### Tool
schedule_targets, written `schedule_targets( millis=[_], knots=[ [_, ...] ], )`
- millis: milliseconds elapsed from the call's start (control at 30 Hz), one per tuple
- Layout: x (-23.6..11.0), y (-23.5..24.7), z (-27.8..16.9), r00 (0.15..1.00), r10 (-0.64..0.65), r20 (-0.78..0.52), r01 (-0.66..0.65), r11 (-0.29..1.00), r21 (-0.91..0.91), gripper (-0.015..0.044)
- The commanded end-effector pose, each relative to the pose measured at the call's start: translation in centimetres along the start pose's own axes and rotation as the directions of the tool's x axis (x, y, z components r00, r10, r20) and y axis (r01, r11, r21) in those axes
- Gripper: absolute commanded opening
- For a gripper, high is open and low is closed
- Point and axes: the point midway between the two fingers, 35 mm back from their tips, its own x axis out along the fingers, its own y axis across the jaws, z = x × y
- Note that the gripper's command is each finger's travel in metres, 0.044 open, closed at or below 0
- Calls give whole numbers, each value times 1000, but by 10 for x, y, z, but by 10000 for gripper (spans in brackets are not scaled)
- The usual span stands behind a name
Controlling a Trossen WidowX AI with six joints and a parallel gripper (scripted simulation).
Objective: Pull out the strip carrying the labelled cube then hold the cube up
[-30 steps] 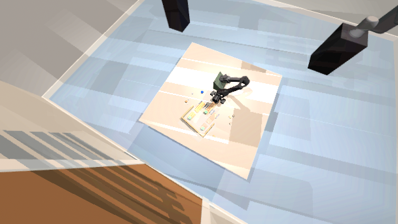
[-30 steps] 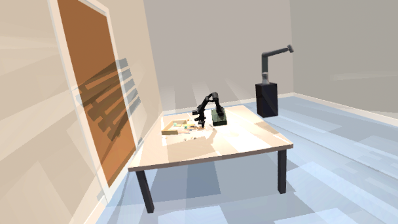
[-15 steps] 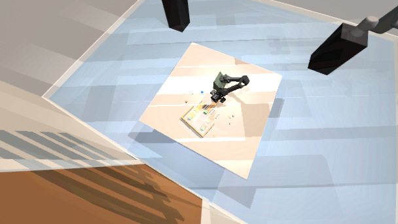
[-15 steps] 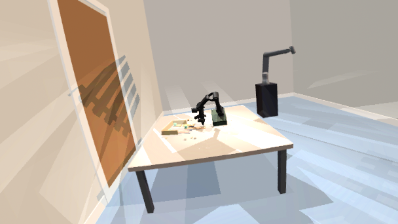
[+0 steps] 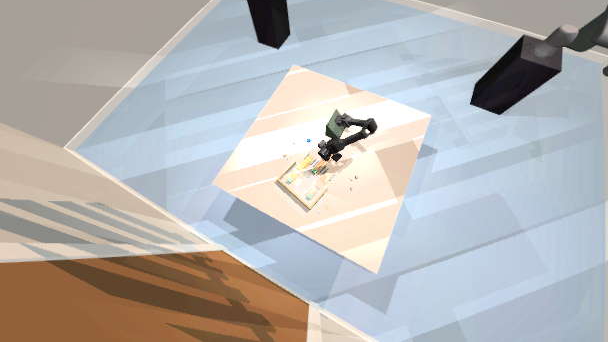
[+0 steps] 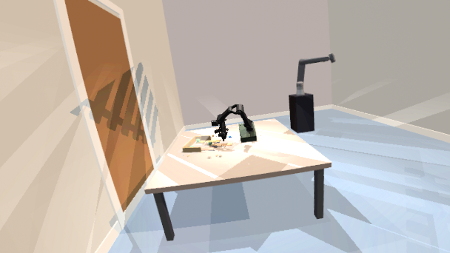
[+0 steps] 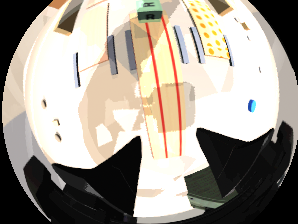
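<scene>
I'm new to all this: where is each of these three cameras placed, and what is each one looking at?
Top: high overhead, tilted down on the table; the whole arm shows.
Exterior: at room level off one corner, facing the table and back wall; the whole arm shows.
Wrist: on the arm, looking down along a red-edged strip to a green cube; only the open tool's dark fingers show.
Top and exterior share the tray.

I see hard, bright light washing pale bands across the table (image 5: 380, 137), with slatted shadows thrown on the door (image 6: 111, 94) and blocky shadows on the floor (image 6: 370, 179). My wrist view is a fisheye circle, bent at its rim, glare-bleached, black outside.
</scene>
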Motion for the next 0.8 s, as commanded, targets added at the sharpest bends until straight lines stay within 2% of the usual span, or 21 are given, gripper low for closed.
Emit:
schedule_targets(
  millis=[0, 100, 767],
  knots=[
    [-1, 1, 15, 1000, -6, -2, 6, 1000, 10, 368],
    [-3, 2, 27, 1000, -6, -2, 6, 1000, 9, 440],
    [-15, 6, 112, 1000, -6, 3, 6, 1000, 5, 440]
  ],
)
